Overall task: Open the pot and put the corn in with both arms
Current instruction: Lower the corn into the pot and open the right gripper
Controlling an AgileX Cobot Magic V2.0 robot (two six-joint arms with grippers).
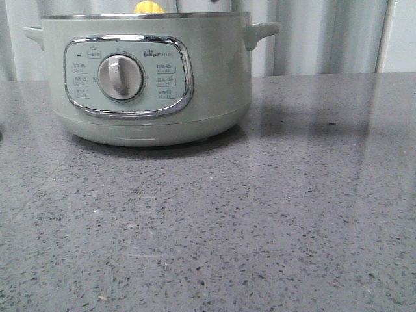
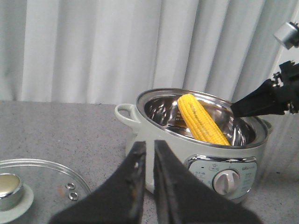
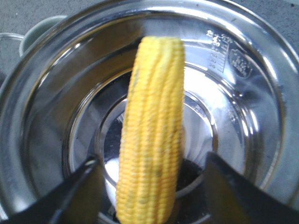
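The pale green pot (image 1: 149,78) stands open at the back left of the table, its dial facing me. The yellow corn (image 1: 148,6) pokes just above the steel rim. In the left wrist view the corn (image 2: 201,119) leans slantwise inside the pot (image 2: 159,140). In the right wrist view my right gripper (image 3: 152,158) is open above the pot's steel bowl (image 3: 243,93). The corn (image 3: 152,130) lies between its fingers, with a gap on each side. My left gripper (image 2: 149,143) is shut and empty, left of the pot. No gripper shows in the front view.
The glass lid (image 2: 51,186) with its pale knob lies flat on the grey counter to the left of the pot. My right arm (image 2: 266,98) reaches over the pot's right side. A curtain hangs behind the table.
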